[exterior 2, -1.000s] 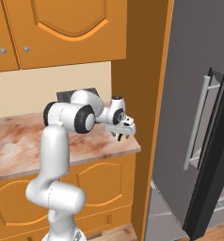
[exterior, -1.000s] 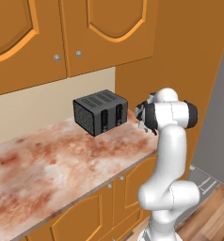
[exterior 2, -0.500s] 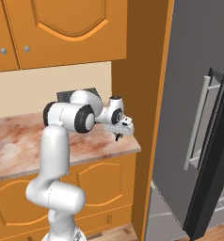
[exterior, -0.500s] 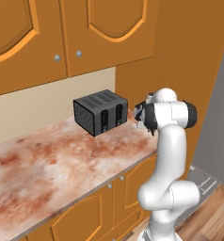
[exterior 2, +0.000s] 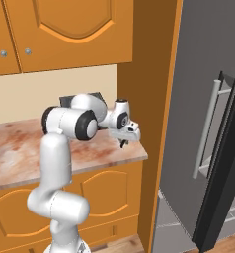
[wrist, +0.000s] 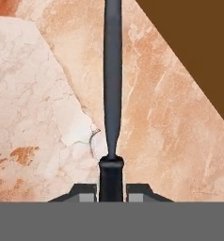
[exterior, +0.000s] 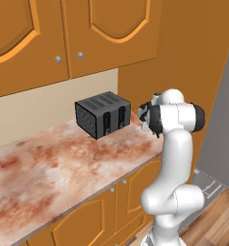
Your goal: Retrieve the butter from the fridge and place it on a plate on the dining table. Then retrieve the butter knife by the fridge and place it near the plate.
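Note:
In the hand view the butter knife (wrist: 112, 84), a thin dark sliver, runs straight up from between my fingertips over the marbled counter (wrist: 43, 94). My gripper (wrist: 111, 190) is shut on its handle end. Seen from the base, the gripper (exterior 2: 123, 142) hangs low over the counter's right end, close to the orange wall panel (exterior 2: 146, 74) beside the fridge (exterior 2: 198, 74). In the left base view the gripper (exterior: 144, 120) sits just right of the toaster. Whether the knife still touches the counter I cannot tell.
A black toaster (exterior: 103, 114) stands at the back of the counter (exterior: 63, 163), close to the hand. Orange upper cabinets (exterior: 63, 33) hang above. The fridge has a vertical bar handle (exterior 2: 207, 128), and a dark door edge (exterior 2: 223, 168) juts out at the far right.
The jaws have closed on the butter knife. The arm has hardly moved, staying low over the counter's right end.

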{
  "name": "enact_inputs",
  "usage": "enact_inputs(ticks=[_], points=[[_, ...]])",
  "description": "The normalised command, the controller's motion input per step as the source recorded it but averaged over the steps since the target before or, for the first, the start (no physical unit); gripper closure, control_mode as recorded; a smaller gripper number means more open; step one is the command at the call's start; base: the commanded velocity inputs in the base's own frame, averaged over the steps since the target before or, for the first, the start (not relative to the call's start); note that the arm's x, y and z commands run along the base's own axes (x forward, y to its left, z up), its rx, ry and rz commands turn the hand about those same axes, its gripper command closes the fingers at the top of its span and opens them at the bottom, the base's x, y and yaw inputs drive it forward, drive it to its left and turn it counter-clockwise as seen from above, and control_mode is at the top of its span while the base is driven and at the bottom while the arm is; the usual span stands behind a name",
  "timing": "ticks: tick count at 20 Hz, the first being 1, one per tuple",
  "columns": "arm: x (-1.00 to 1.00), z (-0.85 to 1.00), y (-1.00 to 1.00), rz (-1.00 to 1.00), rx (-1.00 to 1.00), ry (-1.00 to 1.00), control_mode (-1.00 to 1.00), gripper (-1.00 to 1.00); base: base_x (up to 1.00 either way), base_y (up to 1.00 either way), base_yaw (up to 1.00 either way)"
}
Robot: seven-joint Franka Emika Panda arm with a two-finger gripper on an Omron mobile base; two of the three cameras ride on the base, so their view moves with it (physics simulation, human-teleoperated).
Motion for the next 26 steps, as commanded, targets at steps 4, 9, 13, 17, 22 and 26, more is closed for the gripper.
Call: enact_inputs(ticks=[4, 9, 13, 17, 22, 26], points=[[-0.96, 0.86, 0.01, 0.0, 0.0, 0.06, -1.0, 1.0, 0.0, 0.0, 0.0], [-0.83, 1.0, 0.05, 0.01, 0.06, 0.04, -1.0, 1.0, 0.0, 0.0, 0.0], [-0.99, 0.66, 0.12, 0.05, 0.07, -0.07, -1.0, 1.0, 0.0, 0.0, 0.0], [-0.68, 0.31, 0.52, 0.07, -0.06, -0.24, -1.0, 1.0, 0.0, 0.0, 0.0], [-0.76, 0.45, 0.39, 0.04, -0.02, -0.23, -1.0, 1.0, 0.0, 0.0, 0.0], [-0.79, 0.41, 0.29, 0.0, -0.02, 0.0, -1.0, 1.0, 0.0, 0.0, 0.0]])
